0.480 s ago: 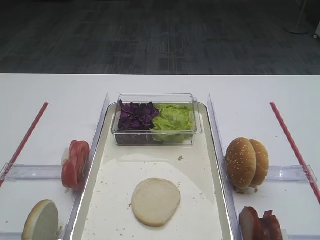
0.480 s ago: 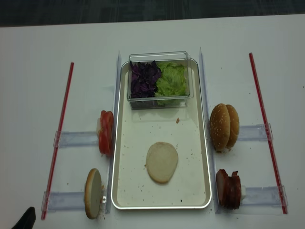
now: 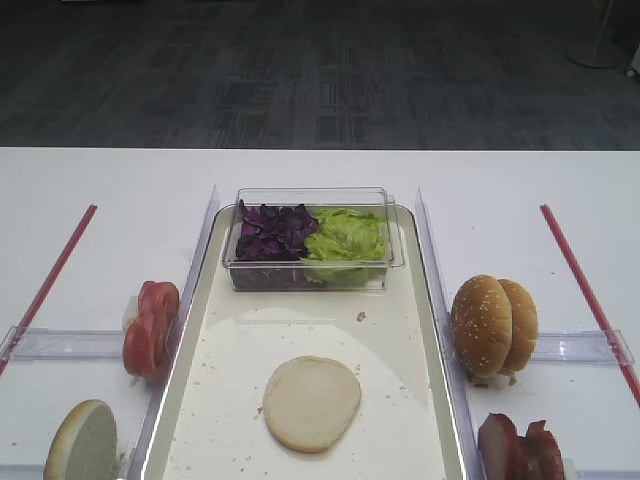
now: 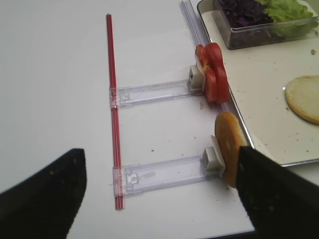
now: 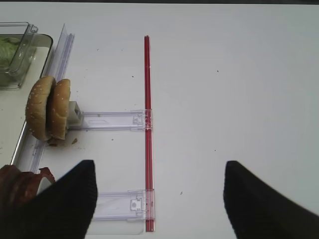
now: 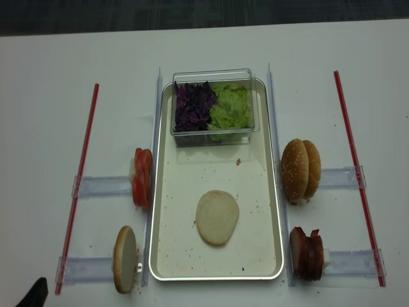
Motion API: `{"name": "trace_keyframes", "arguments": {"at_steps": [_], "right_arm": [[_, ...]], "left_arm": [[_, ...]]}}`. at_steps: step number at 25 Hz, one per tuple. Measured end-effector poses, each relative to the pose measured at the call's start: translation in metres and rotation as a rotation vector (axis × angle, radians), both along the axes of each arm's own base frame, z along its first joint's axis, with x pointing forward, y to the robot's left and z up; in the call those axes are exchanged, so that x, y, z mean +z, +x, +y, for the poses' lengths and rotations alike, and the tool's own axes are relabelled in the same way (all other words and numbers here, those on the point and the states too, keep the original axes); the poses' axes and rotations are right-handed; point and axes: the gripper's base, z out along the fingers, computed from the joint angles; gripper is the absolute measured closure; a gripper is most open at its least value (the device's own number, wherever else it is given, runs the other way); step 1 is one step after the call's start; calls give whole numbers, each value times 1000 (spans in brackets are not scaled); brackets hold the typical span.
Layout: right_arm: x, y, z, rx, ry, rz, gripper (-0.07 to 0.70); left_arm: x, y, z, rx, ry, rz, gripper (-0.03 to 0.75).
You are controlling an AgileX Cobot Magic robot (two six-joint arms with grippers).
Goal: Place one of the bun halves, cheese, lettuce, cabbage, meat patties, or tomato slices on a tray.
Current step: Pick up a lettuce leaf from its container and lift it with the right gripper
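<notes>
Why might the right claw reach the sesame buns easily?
Probably yes: the right claw is open and empty, and the sesame buns stand on edge just ahead to its left with nothing between.

In my right wrist view, my black right pincer (image 5: 158, 199) shows only as two dark finger stubs cut by the bottom edge. The reddish-brown glossy meat patties (image 5: 17, 181) sit half behind one finger. My left pincer (image 4: 159, 191) is equally cropped, tips in view.
</notes>
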Motion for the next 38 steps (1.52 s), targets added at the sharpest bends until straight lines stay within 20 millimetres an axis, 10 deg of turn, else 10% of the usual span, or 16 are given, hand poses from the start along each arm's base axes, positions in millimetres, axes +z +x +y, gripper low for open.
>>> {"name": "trace_keyframes", "arguments": {"at_steps": [19, 38], "right_arm": [[0, 1, 0, 0, 0, 5, 80], [40, 51, -1, 34, 34, 214, 80]], "left_arm": [[0, 0, 0, 0, 0, 0, 150], [0, 0, 0, 0, 0, 0, 150]]}}
